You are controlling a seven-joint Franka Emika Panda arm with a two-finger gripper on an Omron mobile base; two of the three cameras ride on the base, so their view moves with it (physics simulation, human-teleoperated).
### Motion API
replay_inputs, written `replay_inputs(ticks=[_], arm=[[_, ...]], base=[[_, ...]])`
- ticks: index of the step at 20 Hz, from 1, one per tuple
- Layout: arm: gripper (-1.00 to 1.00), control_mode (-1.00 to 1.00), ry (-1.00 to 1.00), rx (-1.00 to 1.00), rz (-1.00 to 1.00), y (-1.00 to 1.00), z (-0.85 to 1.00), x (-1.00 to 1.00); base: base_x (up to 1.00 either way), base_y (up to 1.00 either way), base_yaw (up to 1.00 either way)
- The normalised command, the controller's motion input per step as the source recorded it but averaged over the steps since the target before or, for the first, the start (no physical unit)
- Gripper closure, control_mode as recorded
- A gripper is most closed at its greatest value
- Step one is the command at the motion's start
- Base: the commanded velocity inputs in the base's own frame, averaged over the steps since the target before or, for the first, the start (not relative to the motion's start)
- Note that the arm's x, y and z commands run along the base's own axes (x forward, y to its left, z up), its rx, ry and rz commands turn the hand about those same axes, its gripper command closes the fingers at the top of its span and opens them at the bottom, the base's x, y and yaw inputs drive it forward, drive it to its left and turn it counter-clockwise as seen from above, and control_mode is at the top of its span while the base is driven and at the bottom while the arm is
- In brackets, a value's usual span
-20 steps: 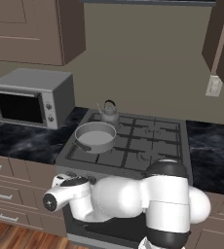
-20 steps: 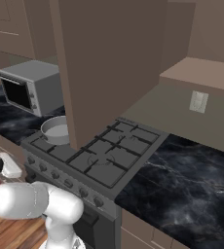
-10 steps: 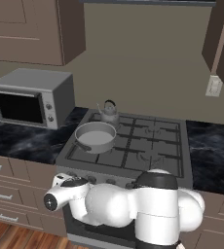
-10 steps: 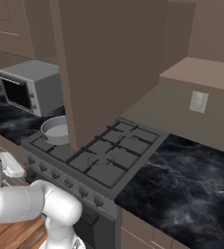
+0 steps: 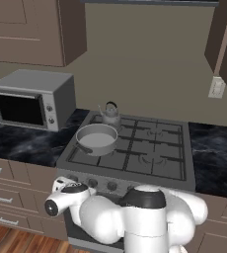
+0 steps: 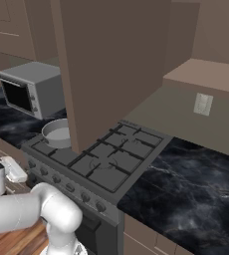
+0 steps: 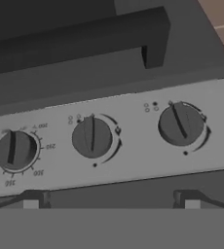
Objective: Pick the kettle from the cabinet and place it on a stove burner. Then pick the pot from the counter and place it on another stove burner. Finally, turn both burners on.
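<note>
Hand view: spread fingers of the two-finger gripper [image 7: 111, 204] face the round grey middle knob [image 7: 91, 137]. I'd centre on its ridge, then pinch and twist.

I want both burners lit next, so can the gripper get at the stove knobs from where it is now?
Probably yes. The open gripper faces the range's front panel head-on, the middle knob roughly ahead of it, and nothing lies between them. The oven handle sits across the panel, clear of the knobs.
</note>
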Motion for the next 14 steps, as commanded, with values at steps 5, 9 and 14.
replay_inputs(ticks=[5, 9, 14], arm=[[-1.00, -1.00, -0.04, 0.00, 0.00, 0.22, -0.09, 0.17], [-1.00, -1.00, -0.03, 0.00, 0.00, 0.07, -0.09, 0.19], [-1.00, -1.00, -0.01, 0.00, 0.00, 0.00, -0.19, 0.25]], base=[[0.00, 0.00, 0.00], [0.00, 0.00, 0.00], [0.00, 0.00, 0.00]])
